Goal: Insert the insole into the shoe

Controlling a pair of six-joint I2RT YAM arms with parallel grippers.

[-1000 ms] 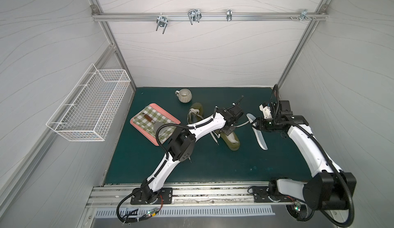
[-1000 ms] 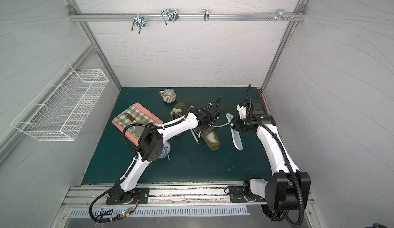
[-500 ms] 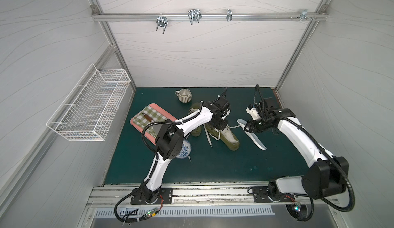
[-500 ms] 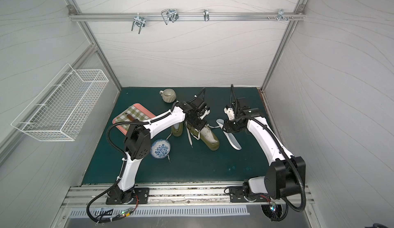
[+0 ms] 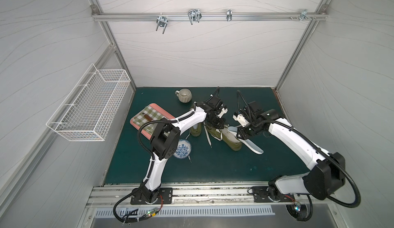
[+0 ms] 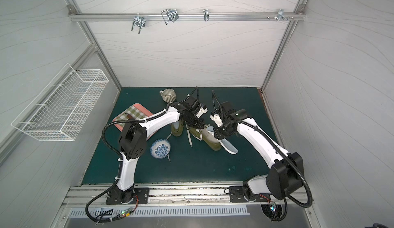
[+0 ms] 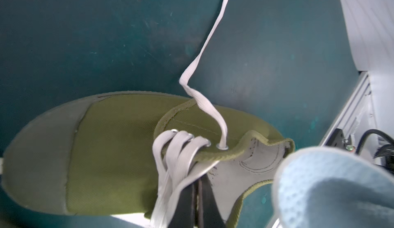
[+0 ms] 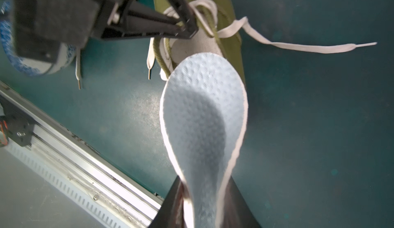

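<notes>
Found the right gripper (image 8: 202,197) closed on a narrow stretch of the insole (image 8: 202,114). Found the insole's rounded tip just ahead of those jaws, at the mouth of the shoe (image 8: 233,54), not yet seated inside. Beyond it, found the left gripper (image 8: 187,27) shut on the shoe's laced flap. Judged likely faults: tip snagging on the collar and folding, owing to soft, flexible foam; loose lace (image 8: 298,46) dragged inside; flap slipping from the left grip.

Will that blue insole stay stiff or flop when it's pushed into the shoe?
Probably bendy yet springy: the insole curls where the right gripper pinches it, but its free end doesn't droop. Its dimpled face may drag inside the shoe.
</notes>
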